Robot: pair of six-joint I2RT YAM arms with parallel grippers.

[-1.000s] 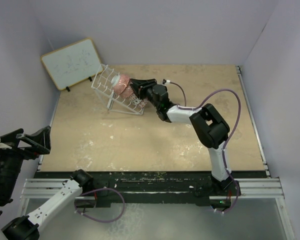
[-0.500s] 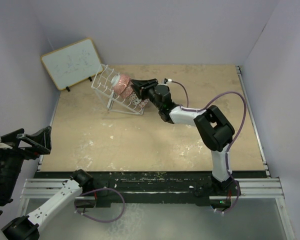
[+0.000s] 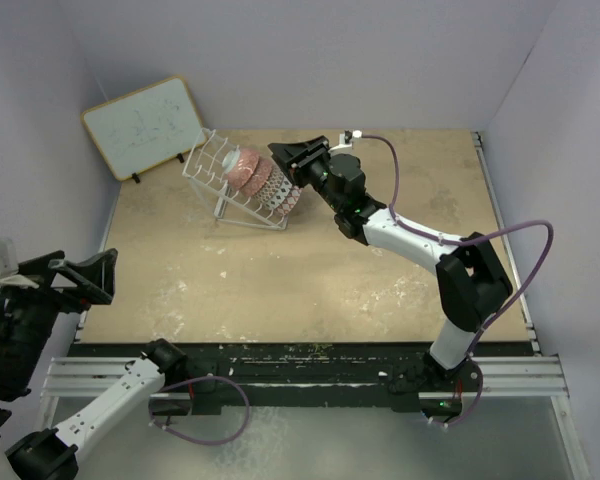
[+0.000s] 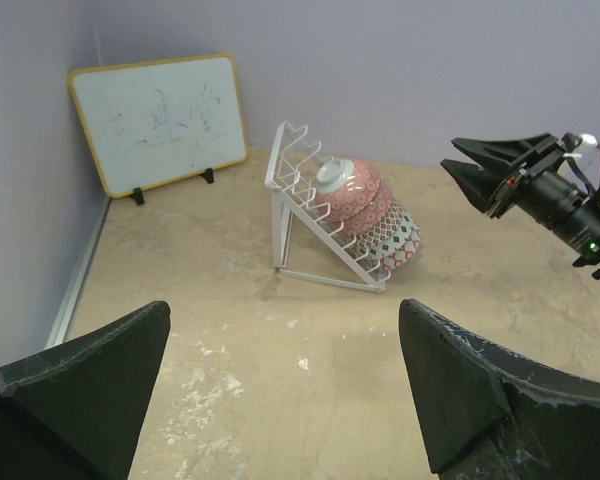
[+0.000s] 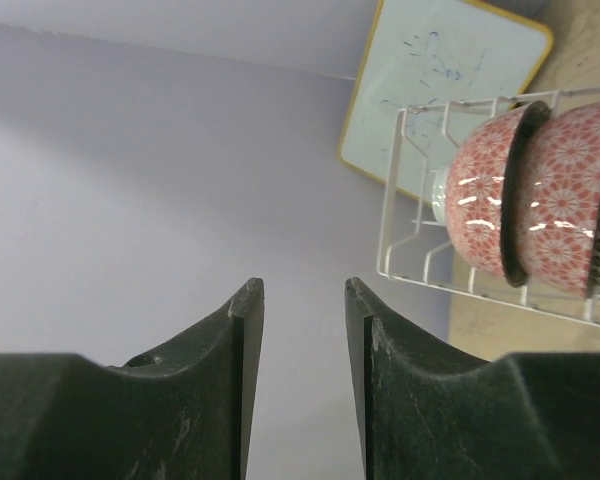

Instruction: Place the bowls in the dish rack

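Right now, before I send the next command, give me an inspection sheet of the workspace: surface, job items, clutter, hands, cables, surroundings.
Surface: beige table, scuffed with white patches.
Job's things: bowls nested in a row on the tilted dish rack, pink-red one uppermost; no bowl seen off the rack.
Clutter: nothing seen.
Hands: right hand open, empty, beside the bowls and apart from them; left hand open, empty, by the near-left edge.
Cables: purple cable arcs off the right arm, not touching the rack; second loop by the left base.
Surroundings: whiteboard leaning at the far-left wall; plain walls.
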